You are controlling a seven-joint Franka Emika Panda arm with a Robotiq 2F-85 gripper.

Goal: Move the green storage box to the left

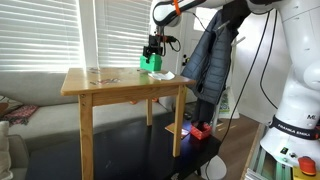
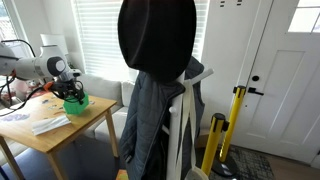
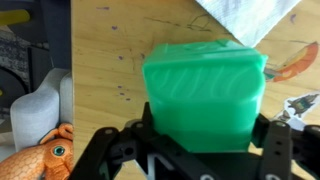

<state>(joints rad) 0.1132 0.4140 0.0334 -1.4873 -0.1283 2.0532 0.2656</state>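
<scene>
The green storage box (image 3: 205,85) is a small bright green plastic box with rounded top edges. It sits between my black gripper's (image 3: 205,135) two fingers in the wrist view, and both fingers press against its sides. In both exterior views the box (image 1: 151,63) (image 2: 76,102) is at the wooden table's (image 1: 100,85) far side, directly under the gripper (image 1: 152,50) (image 2: 71,91). I cannot tell whether the box rests on the tabletop or hangs just above it.
A flat white item (image 1: 166,75) (image 2: 48,123) (image 3: 245,18) lies on the table beside the box. A dark coat on a rack (image 1: 212,55) (image 2: 155,110) stands beyond the table edge. An orange toy (image 3: 40,155) lies below the table's edge.
</scene>
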